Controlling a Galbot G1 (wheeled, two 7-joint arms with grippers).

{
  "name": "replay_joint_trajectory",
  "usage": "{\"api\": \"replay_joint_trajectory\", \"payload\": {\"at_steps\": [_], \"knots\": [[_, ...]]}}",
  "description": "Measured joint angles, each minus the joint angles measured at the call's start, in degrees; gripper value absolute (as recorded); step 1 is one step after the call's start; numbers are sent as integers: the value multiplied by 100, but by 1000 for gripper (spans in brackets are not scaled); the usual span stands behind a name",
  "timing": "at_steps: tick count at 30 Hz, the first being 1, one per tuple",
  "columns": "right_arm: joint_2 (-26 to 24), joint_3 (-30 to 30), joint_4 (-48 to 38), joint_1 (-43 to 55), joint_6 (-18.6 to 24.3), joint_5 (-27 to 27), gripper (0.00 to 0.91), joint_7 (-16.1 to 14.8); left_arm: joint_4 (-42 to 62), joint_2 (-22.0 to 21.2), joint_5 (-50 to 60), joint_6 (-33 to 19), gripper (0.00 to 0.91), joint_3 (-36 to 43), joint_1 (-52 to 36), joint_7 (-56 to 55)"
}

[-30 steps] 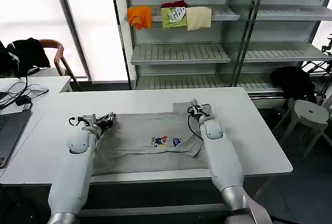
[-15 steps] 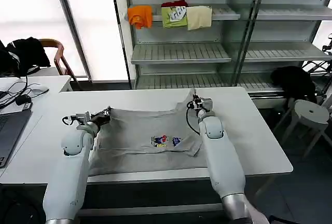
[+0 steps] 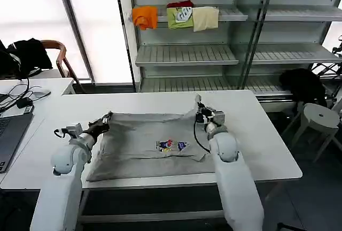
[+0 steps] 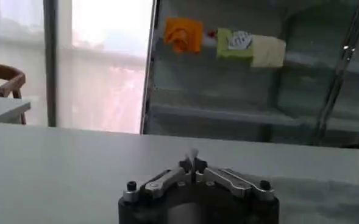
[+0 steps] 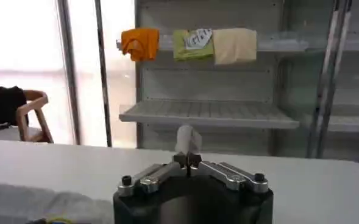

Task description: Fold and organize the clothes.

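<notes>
A light grey shirt (image 3: 144,145) with a small multicolour chest print (image 3: 172,145) lies across the white table (image 3: 256,135). Its far edge is stretched taut and lifted between both grippers. My left gripper (image 3: 107,117) is shut on the shirt's far left corner; a tuft of cloth (image 4: 192,154) sticks out of the left gripper (image 4: 192,164) in its wrist view. My right gripper (image 3: 198,105) is shut on the far right corner, and a flap of grey cloth (image 5: 188,140) stands up from the right gripper (image 5: 188,159) in its wrist view.
Orange (image 3: 144,17), green (image 3: 179,17) and cream (image 3: 205,18) folded garments lie on a shelf behind the table. A laptop (image 3: 8,135) and cables sit on a desk at left, with a chair (image 3: 53,54). A stool (image 3: 318,118) and black clothing heap (image 3: 302,84) are at right.
Both grippers have moved apart and toward me, lifting the shirt's far edge and pulling it taut. The left gripper went further left, the right one further right.
</notes>
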Motion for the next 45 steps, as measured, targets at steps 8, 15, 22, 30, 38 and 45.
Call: {"api": "replay_joint_trajectory", "payload": {"at_steps": [8, 15, 22, 30, 38, 45], "knots": [[-223, 87, 690, -658, -103, 25, 0, -66, -458, 180, -455, -33, 10, -156, 600, 247], [-304, 107, 1188, -1130, -211, 24, 0, -70, -782, 279, -688, 13, 0, -305, 1034, 420], [-359, 112, 1600, -1521, -305, -48, 0, -72, -1070, 386, -783, 97, 10, -479, 1395, 511], [-343, 86, 1809, -1859, -310, -219, 907, -101, -1261, 455, -755, 132, 50, -589, 1716, 607], [-272, 68, 1808, -2135, -193, -721, 907, 9, -1313, 417, -386, 146, 907, -565, 1878, 577], [-291, 135, 1756, -2282, -141, -1182, 907, 241, -1424, 358, -57, 152, 907, -592, 1985, 488]]}}
